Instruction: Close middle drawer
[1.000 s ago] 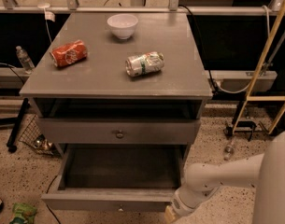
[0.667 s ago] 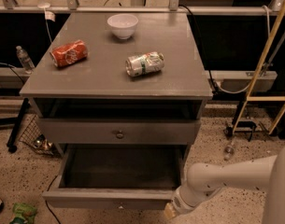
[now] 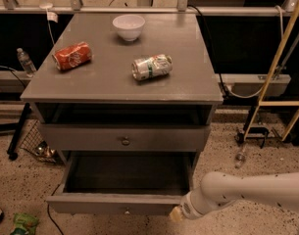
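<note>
The middle drawer is the grey drawer pulled well out of the cabinet, with its empty dark inside showing and a small round knob at the centre of its front. Above it is the taller closed front with a bigger dark knob. The lowest front is hidden under the open drawer. My gripper is at the end of the white arm, low at the right end of the middle drawer's front, touching or very close to it.
On the cabinet top lie a red can and a green-white can, with a white bowl behind. A wire basket, a bottle and a green bag are left. A yellow frame stands right.
My gripper has shifted slightly left and toward the cabinet, and the middle drawer's front has slid in a little. The cans and the bowl have not moved.
</note>
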Tool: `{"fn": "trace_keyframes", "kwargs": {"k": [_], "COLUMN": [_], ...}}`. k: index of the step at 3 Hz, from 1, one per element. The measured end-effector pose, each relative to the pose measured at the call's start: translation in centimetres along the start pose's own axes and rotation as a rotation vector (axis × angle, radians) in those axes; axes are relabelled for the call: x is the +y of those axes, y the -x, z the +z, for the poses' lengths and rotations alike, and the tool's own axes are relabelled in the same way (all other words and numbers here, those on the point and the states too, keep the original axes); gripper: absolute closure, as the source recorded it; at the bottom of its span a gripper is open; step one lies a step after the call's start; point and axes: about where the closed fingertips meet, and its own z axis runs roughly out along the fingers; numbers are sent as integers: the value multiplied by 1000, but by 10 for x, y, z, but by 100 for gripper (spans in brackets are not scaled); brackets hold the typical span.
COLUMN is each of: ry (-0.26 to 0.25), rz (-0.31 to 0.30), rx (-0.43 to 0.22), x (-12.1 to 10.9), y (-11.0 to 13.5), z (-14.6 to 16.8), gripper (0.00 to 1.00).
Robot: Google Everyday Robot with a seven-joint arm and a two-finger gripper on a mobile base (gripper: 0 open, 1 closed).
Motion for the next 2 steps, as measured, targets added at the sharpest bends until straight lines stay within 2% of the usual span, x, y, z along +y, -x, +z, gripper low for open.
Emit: {"fn": "trace_keyframes", "kwargs": {"k": [2], "ry": [14], "rz": [-52], "rx": [-161], "x": [1], "y": [53], "z": [13], "gripper": [100]}}
